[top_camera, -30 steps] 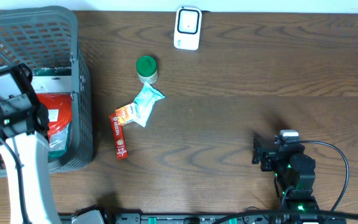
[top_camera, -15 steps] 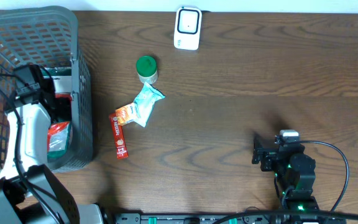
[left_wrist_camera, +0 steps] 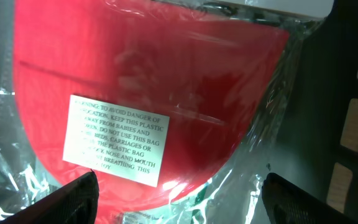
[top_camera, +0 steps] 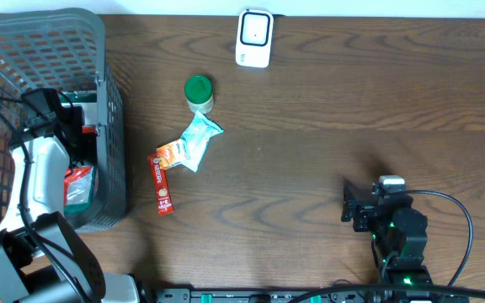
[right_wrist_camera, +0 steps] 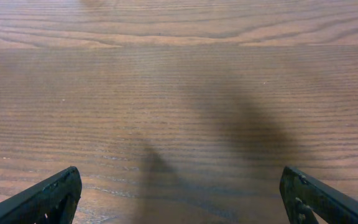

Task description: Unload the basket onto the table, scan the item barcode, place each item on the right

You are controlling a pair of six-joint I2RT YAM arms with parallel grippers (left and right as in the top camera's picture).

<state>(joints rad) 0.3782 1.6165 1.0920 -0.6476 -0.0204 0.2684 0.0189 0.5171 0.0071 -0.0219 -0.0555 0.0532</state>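
**Left arm down in the basket, pick not yet made**

At the far left stands the grey plastic mesh basket [top_camera: 112, 126], and the left gripper [left_wrist_camera: 180, 186] hangs inside it. Its jaws are spread wide and hold nothing. The left wrist view shows the two dark fingertips [left_wrist_camera: 79, 193] at the lower corners of the picture. Just beyond them lies the red item sealed in a clear plastic bag [left_wrist_camera: 148, 81], with a white printed warning label [left_wrist_camera: 117, 140] facing up. This bagged item appears to be the one to be scanned, and it still lies in the basket, near its right wall. No barcode can be seen on the side that shows.

Right of the basket, on the dark brown wooden table [top_camera: 310, 151], lie a narrow red stick packet [top_camera: 162, 185] and a crumpled orange, white and pale blue sachet [top_camera: 190, 145] touching its upper end. A small jar with a green lid [top_camera: 198, 93] stands just above them. The white handheld barcode scanner [top_camera: 254, 38] rests at the table's far edge, well apart from the basket. At the lower right the right gripper [right_wrist_camera: 179, 186] hovers over bare wood, fully spread and empty.

The step in hand looks like the pick. The next move calls for the left jaws to go down around the bag and close on it, taking care with the slippery film. The item would then have to be lifted clear of the basket wall, carried to the scanner and turned until its code faces the window
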